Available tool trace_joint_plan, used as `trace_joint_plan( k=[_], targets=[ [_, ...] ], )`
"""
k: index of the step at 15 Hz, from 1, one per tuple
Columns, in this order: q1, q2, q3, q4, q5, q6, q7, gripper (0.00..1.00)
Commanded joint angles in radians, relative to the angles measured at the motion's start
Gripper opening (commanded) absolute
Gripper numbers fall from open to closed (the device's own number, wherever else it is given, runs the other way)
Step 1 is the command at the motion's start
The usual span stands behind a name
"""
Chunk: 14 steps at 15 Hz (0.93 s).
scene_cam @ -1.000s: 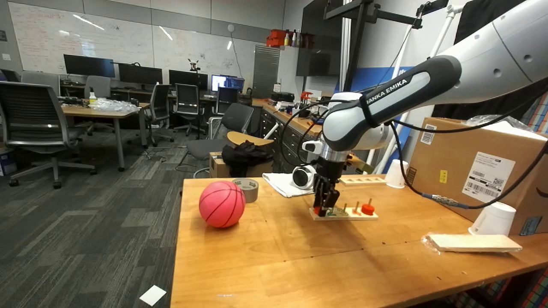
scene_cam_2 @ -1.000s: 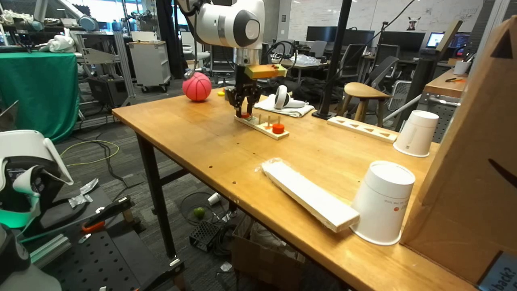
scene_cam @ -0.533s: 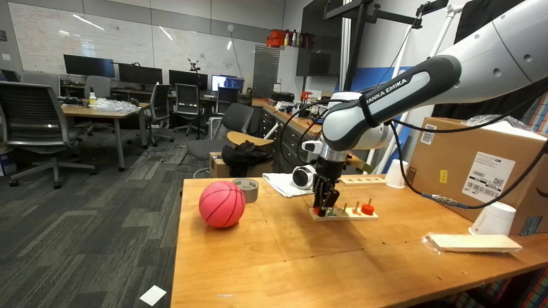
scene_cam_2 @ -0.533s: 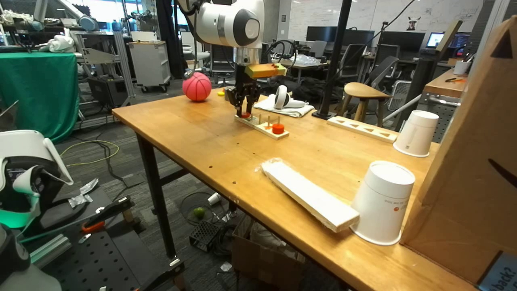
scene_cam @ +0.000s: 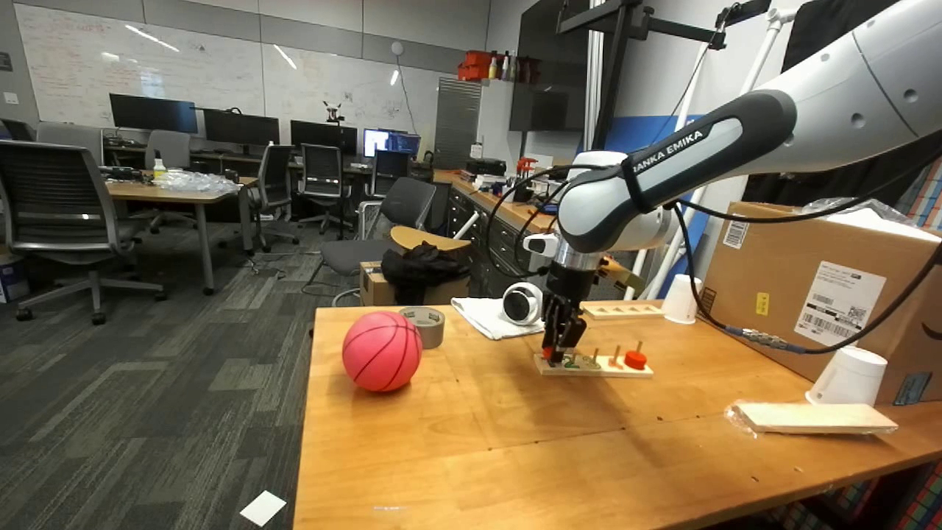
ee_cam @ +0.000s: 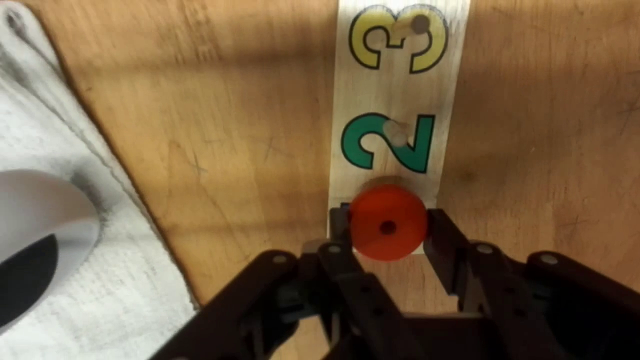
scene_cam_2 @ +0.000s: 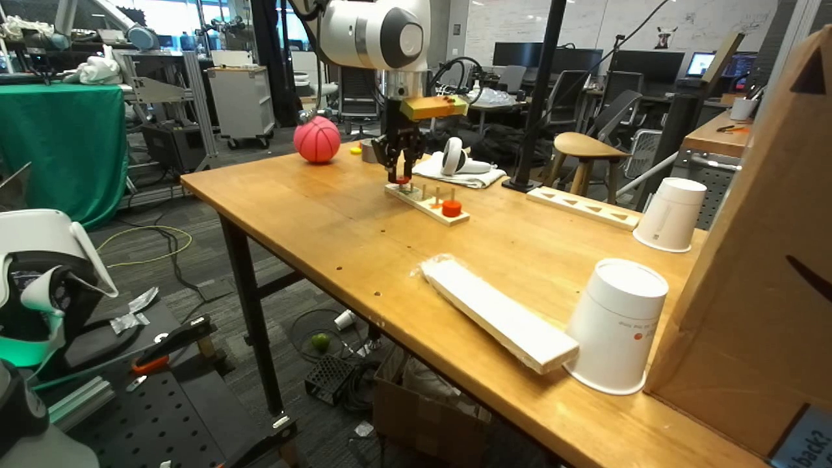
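At the board's (scene_cam: 607, 372) left end in an exterior view, the gripper (scene_cam: 553, 356) is part-closed, its fingers (ee_cam: 440, 229) touching both sides of a red disc (ee_cam: 388, 222). The grip looks made; whether a peg is in the disc's hole I cannot tell. Rightward, three pegs (scene_cam: 617, 355) stand bare and another disc (scene_cam: 635, 360) sits on the last. For room, from the left: the ball (scene_cam: 382, 351) sits near the table's (scene_cam: 441, 471) edge, well apart; the towel (scene_cam: 486, 324) reaches nearer, not touching the board; wood shows along both its long sides; the box (scene_cam: 773, 258) stands well right.
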Motion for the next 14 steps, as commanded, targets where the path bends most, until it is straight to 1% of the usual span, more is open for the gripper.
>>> trace_joint_plan(
  k=[1,8,14],
  targets=[
    [0.002,-0.041,-0.027,0.020,-0.014,-0.024,0.022,0.17],
    [-0.007,-0.105,-0.103,0.000,-0.056,-0.037,0.116,0.17],
    [-0.023,-0.169,-0.127,-0.041,-0.064,-0.080,0.197,0.17]
  ],
)
